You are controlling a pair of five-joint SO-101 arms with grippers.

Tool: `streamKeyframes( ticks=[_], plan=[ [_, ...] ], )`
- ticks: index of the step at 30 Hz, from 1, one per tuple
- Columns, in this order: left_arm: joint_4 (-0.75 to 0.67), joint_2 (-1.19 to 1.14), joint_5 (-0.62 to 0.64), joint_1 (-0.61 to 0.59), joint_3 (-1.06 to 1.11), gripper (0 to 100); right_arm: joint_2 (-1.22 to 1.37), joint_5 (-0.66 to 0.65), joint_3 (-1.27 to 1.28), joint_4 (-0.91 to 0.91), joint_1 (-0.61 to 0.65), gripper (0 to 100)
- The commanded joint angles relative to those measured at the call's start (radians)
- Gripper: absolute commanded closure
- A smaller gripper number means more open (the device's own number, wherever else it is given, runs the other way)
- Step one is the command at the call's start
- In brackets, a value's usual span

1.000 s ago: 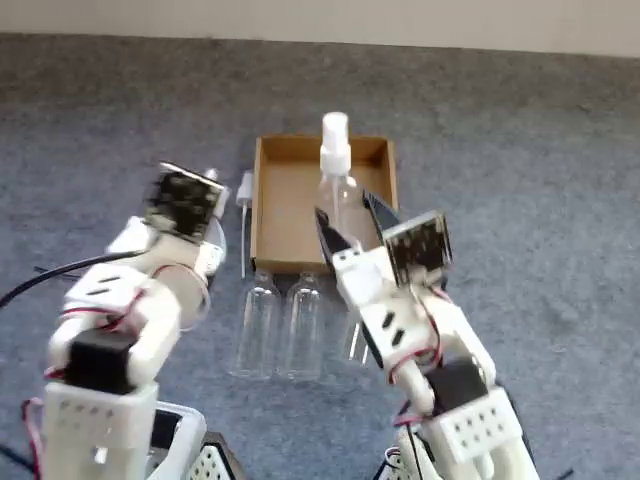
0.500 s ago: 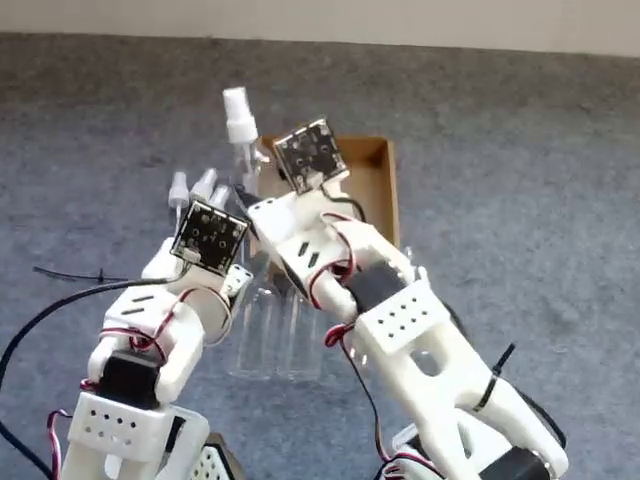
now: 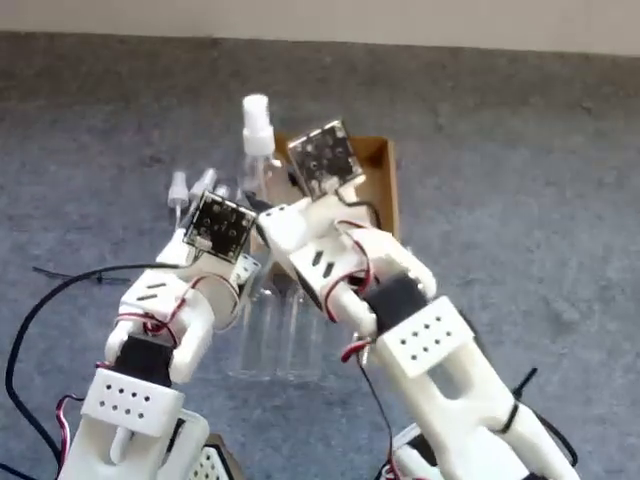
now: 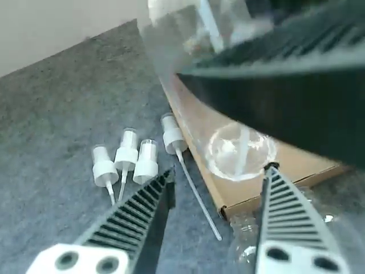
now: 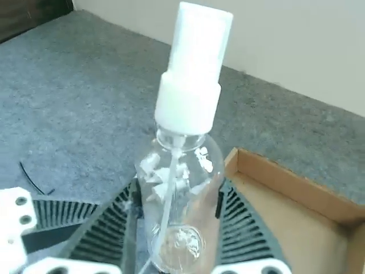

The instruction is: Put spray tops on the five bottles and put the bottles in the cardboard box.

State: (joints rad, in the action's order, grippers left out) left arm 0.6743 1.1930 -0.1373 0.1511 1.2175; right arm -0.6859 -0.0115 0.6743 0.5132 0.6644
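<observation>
Cable: a black cable (image 3: 40, 300) is lying looped on the grey carpet (image 3: 520, 150) beside the left arm's base
Spray tops: four loose spray tops (image 4: 128, 162) are lying together on the carpet just left of the box, one with its long tube pointing toward the arms
Left gripper: the left gripper (image 4: 219, 171) is hanging with its fingers spread wide apart, gripping nothing; the loose tops are sitting to one side of it and the box edge to the other
Bottle: a clear bottle (image 3: 257, 150) with a white spray top on it is being held upright off the carpet, over the box's left wall; its round base (image 4: 242, 151) is showing between the left fingers, and whether they are touching it cannot be told
Right gripper: the right gripper (image 5: 177, 197) is clamping this bottle around its body, one finger on each side
Bare bottles: clear bottles without tops (image 3: 280, 330) are lying side by side on the carpet against the box's near wall, partly hidden by the arms
Box: the cardboard box (image 3: 385, 180) is sitting open on the carpet beyond the arms
</observation>
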Motion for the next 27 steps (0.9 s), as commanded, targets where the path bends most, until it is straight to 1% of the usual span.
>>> streamKeyframes(
  ticks=[1,4,6,10,15,18,22,24,27],
  plan=[
    [-0.025,-0.010,0.008,-0.019,-0.013,78,-0.070,0.005,-0.061,0.019,0.007,99.5],
    [-0.037,-0.010,0.008,-0.053,-0.012,78,-0.070,0.003,-0.062,0.028,0.007,99.5],
    [-0.034,-0.010,0.008,-0.054,-0.008,78,-0.062,0.002,-0.062,0.019,-0.001,99.5],
    [-0.034,-0.008,0.003,-0.076,0.005,78,0.058,-0.066,-0.067,-0.174,-0.077,99.5],
    [-0.037,-0.010,0.003,-0.236,0.047,78,0.354,-0.078,-0.143,-0.427,-0.137,99.5],
    [-0.040,-0.010,0.006,-0.308,0.061,78,0.530,-0.078,-0.219,-0.493,-0.140,99.5],
    [-0.077,-0.018,0.008,-0.315,0.076,78,0.710,-0.078,-0.308,-0.576,-0.140,99.5],
    [-0.114,-0.018,0.008,-0.315,0.097,78,0.759,-0.078,-0.329,-0.644,-0.143,99.5],
    [-0.143,-0.018,0.005,-0.315,0.110,78,0.792,-0.080,-0.335,-0.699,-0.153,99.5]
  ],
)
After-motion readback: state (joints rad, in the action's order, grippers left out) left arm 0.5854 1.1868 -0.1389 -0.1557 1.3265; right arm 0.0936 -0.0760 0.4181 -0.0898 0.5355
